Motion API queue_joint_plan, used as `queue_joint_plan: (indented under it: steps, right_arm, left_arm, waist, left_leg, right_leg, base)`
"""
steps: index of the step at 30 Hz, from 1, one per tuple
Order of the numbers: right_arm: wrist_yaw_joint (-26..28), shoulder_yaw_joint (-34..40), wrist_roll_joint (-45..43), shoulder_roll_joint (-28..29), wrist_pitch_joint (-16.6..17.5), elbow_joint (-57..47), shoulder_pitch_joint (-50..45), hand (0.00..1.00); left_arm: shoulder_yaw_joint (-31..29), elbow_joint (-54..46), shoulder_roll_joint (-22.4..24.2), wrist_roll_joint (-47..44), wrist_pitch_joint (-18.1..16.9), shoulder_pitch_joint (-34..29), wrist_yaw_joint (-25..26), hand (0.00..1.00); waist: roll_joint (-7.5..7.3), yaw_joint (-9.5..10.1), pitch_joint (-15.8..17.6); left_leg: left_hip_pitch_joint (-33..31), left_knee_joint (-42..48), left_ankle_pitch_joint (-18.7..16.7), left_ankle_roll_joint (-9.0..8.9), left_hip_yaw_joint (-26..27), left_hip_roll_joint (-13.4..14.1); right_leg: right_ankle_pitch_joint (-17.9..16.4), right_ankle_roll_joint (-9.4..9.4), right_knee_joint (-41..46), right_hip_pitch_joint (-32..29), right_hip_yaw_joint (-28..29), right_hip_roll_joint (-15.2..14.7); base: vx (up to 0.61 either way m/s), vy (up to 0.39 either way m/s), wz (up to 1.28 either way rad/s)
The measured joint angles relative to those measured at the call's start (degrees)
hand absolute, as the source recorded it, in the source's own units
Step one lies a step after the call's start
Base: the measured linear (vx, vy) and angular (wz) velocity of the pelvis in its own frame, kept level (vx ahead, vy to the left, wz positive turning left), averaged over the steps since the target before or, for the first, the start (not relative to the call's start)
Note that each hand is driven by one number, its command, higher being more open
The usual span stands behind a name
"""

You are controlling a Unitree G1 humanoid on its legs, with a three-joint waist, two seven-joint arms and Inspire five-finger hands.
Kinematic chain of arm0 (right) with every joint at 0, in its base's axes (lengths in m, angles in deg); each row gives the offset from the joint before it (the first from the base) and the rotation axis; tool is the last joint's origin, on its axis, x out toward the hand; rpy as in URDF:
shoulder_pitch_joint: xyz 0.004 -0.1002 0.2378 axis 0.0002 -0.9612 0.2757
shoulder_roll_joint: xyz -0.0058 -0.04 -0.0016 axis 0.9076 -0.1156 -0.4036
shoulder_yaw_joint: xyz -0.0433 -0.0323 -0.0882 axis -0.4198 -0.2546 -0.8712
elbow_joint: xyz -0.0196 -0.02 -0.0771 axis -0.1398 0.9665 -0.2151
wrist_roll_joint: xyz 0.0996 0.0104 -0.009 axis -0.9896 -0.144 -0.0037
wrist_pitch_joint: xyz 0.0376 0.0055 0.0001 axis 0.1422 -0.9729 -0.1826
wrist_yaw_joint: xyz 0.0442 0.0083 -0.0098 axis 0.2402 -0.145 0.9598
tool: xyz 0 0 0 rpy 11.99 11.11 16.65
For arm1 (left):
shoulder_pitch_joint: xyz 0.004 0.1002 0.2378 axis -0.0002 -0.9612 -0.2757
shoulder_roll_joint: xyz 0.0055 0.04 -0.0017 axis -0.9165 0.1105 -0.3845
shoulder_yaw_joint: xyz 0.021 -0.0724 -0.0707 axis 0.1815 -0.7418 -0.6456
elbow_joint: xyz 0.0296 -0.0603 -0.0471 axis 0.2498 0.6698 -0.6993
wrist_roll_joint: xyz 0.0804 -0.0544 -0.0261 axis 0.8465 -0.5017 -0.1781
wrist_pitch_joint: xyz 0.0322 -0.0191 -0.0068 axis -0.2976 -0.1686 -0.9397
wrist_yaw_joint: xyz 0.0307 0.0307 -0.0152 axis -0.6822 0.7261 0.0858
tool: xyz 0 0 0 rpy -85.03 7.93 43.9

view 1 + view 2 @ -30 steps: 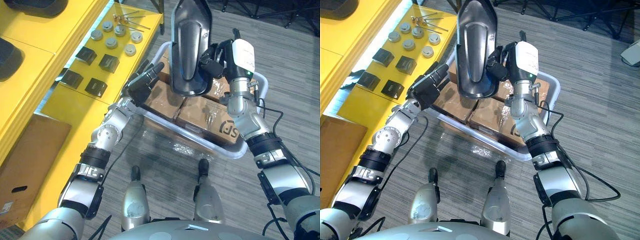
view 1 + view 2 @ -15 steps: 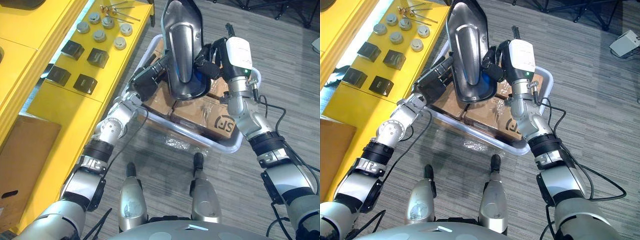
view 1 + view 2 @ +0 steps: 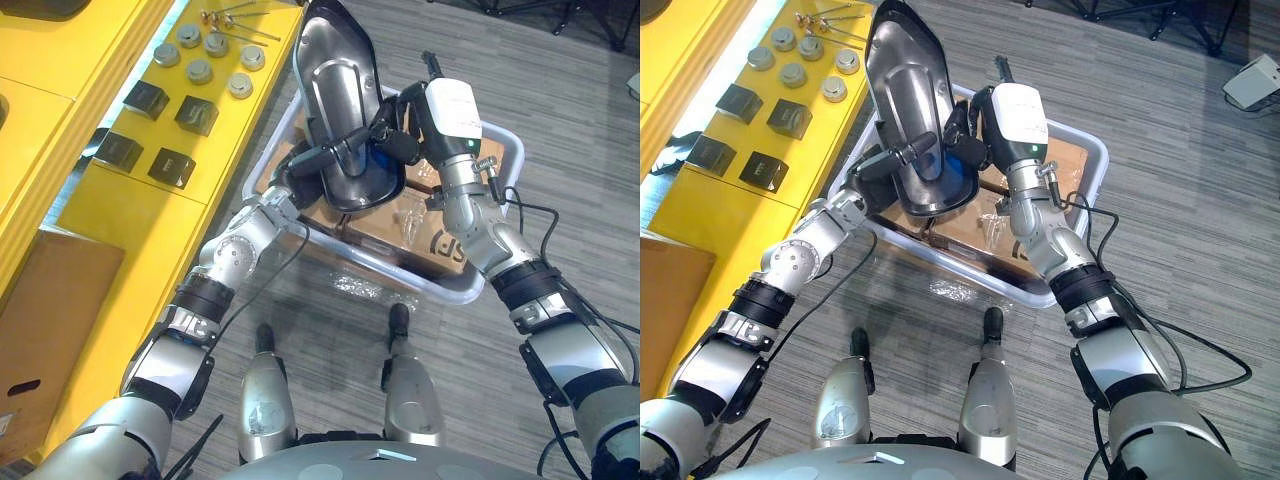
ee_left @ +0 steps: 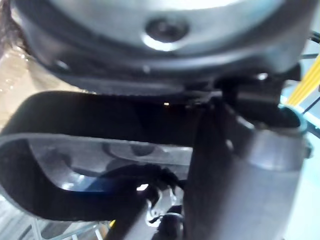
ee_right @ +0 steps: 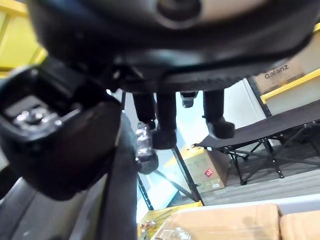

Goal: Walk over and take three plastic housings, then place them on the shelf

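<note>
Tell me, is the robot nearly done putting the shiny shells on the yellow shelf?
Yes, nearly. Done: two plastic housings are on the shelf and the third is picked up, held above the white bin. In hand: the right hand grips it; the left hand is at it, still open. Left: set it on the yellow shelf near the small black blocks.

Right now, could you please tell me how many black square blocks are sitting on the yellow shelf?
4, in a two-by-two group on the yellow shelf: far-left block, far-right block, near-left block, near-right block. None looks hidden.
</note>
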Motion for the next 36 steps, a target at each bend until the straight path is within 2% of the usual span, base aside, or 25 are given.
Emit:
queue_joint_plan:
  steps: [8,12,20,21,25,29,31,33,36]
  right_arm:
    - [0.35,-1.13,-0.02,0.11,0.34,-0.01,0.81,0.00]
    - [0.79,-1.09,0.01,0.34,1.74,-2.00,0.48,0.00]
    - [0.81,0.10,0.02,1.23,2.64,-5.96,-2.59,0.00]
    - [0.82,0.25,0.02,1.88,2.78,-6.03,-3.59,1.00]
    - [0.92,2.89,-0.17,3.84,3.46,-9.30,-9.34,1.00]
    - [1.67,3.92,-4.82,6.04,5.30,-16.89,-18.08,1.00]
    - [2.49,3.92,-7.53,7.24,5.68,-18.77,-20.56,1.00]
    - [2.63,4.27,-11.49,10.02,5.69,-20.49,-25.09,1.00]
    - [2.67,5.44,-17.36,12.10,5.54,-24.37,-30.11,1.00]
  left_arm:
    - [0.18,0.00,0.21,3.80,-0.61,0.02,6.73,0.00]
    - [-0.10,1.11,0.60,3.99,-2.34,-0.07,9.44,0.00]
    - [-0.51,1.42,1.46,4.37,-4.68,-1.86,9.95,0.00]
    - [-0.53,1.38,1.77,4.88,-5.08,-2.89,10.00,0.00]
    - [-0.70,0.08,2.80,6.10,-5.76,-6.23,10.01,0.00]
    - [-5.81,-4.12,6.53,8.80,-11.34,-12.42,13.30,0.00]
    - [-7.80,-6.97,7.12,10.86,-12.97,-14.61,14.76,0.00]
    - [-9.10,-10.74,7.24,14.98,-15.43,-18.88,16.44,0.00]
    - [-10.09,-13.69,8.16,20.03,-16.88,-23.34,17.98,0.00]
  waist:
    - [0.04,-0.01,0.03]
    - [0.04,-0.13,0.03]
    - [0.02,0.10,0.01]
    - [0.02,0.06,0.01]
    - [-0.07,0.16,-0.04]
    - [-0.33,-0.04,-0.27]
    - [-0.69,0.11,-0.64]
    - [-1.11,0.19,-3.58]
    - [-1.35,0.94,-7.81]
  left_leg:
    - [0.04,0.00,0.02,0.02,-0.08,0.00]
    - [0.35,-0.01,0.02,0.02,-0.13,0.00]
    - [1.56,-0.32,0.01,0.02,-0.13,0.00]
    - [2.20,-0.51,0.00,0.03,-0.09,0.00]
    - [3.89,-1.45,-0.02,0.04,-0.06,0.00]
    - [6.58,-2.48,-0.03,0.05,0.14,0.01]
    - [8.00,-3.82,0.22,-0.04,0.64,0.01]
    - [9.69,-6.42,0.76,-0.25,1.04,0.00]
    - [11.36,-8.80,1.38,-0.40,1.41,-0.05]
  right_leg:
    - [0.00,0.00,-0.03,0.15,-0.09,0.00]
    - [0.00,0.00,-0.08,0.57,-0.15,0.00]
    - [-0.03,0.01,-0.22,1.78,-0.38,0.02]
    - [-0.07,0.00,-0.33,2.34,-0.40,0.06]
    - [-0.09,0.00,-1.09,4.01,-0.82,0.13]
    - [-0.11,0.02,-2.18,6.78,-1.33,0.21]
    - [-0.11,0.02,-2.17,7.24,-1.49,0.20]
    - [-0.21,-0.02,-2.38,7.75,-2.77,0.20]
    - [-0.22,-0.03,-3.13,8.58,-4.10,0.22]
  base:
    - [0.00,0.000,0.00]
    - [0.00,0.000,0.00]
    - [0.00,0.004,0.00]
    - [0.00,0.000,0.00]
    - [0.00,0.000,0.00]
    - [0.00,0.000,0.00]
    - [0.00,0.006,-0.05]
    - [0.01,0.000,-0.02]
    - [0.07,0.013,0.00]
